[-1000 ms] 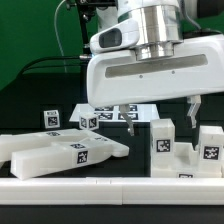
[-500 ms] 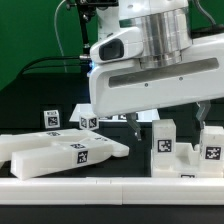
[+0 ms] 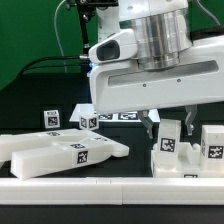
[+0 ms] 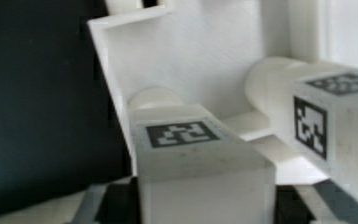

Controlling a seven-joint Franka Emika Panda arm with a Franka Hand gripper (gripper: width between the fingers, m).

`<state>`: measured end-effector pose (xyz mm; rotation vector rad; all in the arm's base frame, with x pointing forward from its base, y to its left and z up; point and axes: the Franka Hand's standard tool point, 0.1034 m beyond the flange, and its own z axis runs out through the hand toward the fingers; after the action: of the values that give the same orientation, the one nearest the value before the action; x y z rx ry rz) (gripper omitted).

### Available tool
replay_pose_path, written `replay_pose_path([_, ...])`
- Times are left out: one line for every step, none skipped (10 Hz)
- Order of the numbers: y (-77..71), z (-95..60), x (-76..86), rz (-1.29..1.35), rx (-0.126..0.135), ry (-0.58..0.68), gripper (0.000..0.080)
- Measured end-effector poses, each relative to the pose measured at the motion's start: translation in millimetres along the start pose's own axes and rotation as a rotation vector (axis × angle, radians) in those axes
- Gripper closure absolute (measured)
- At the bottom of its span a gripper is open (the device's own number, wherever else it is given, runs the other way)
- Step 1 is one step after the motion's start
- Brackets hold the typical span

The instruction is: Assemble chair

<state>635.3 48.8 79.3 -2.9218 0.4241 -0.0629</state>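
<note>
Gripper (image 3: 170, 127): placed astride upright tagged chair block (image 3: 168, 146) | grip: cannot be told | long chair parts (image 3: 60, 152): laid flat, exterior view's left

A robotics lab: tagged white parts (image 3: 75, 150) on a black table (image 3: 20, 118).
</note>
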Motion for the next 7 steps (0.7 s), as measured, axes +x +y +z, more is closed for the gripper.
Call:
replay_pose_path([1.8,0.9,2.1,0.049,0.0,-0.005,0.0495])
replay_pose_path([1.9,1.3,5.3,0.187,0.002,0.001,0.0495])
replay_pose_path([2.2,1.3,6.0,0.343,-0.001,0.006,0.0495])
replay_pose_path([2.6,1.4,6.8,0.52,0.002,0.011,0.0495])
replay_pose_path([4.0,1.8,9.3,0.705,0.025,0.017,0.0495])
replay_pose_path([3.8,1.7,10.6,0.765,0.037,0.022,0.0495])
replay_pose_path([3.3,1.9,10.3,0.742,0.036,0.022,0.0495])
